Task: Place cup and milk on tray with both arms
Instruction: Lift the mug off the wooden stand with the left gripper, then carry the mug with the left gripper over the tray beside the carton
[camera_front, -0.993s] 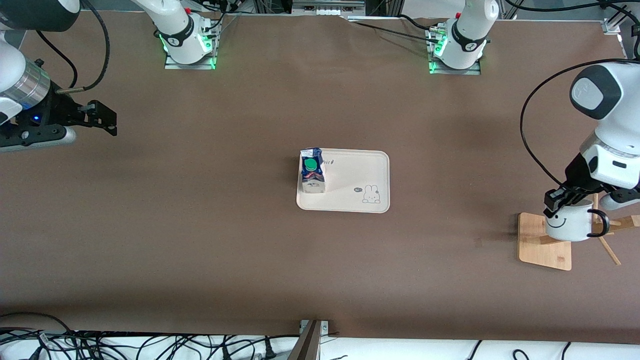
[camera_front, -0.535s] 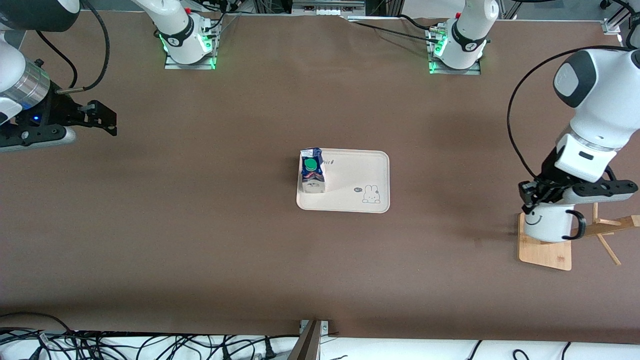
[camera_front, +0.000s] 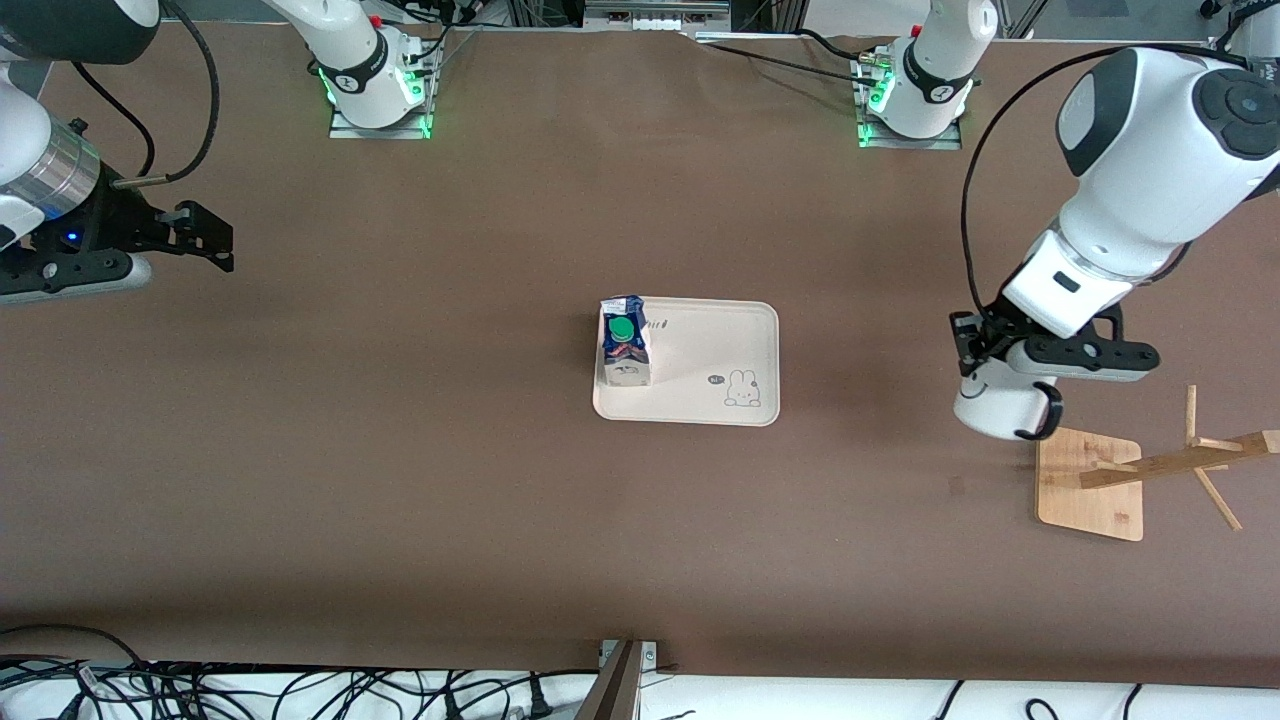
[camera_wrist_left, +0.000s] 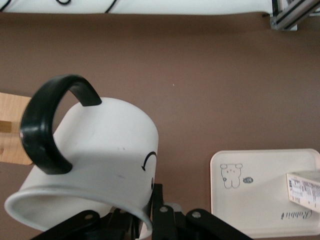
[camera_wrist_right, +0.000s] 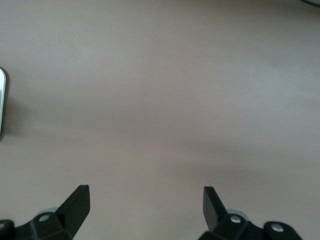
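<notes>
My left gripper (camera_front: 968, 345) grips the cup (camera_front: 997, 408) by its rim, up over the table beside the stand (camera_front: 1090, 484). The milk (camera_front: 624, 342) stands on the tray (camera_front: 720, 345). My right gripper (camera_front: 205, 238) waits, fingers wide apart.

There's a wooden stand (camera_front: 1090, 487) down at the left arm's end of the brown desk (camera_front: 400, 450), flat square base with a pegged post leaning off it. A tangle of black cables (camera_front: 250, 690) runs along the desk's near edge.
</notes>
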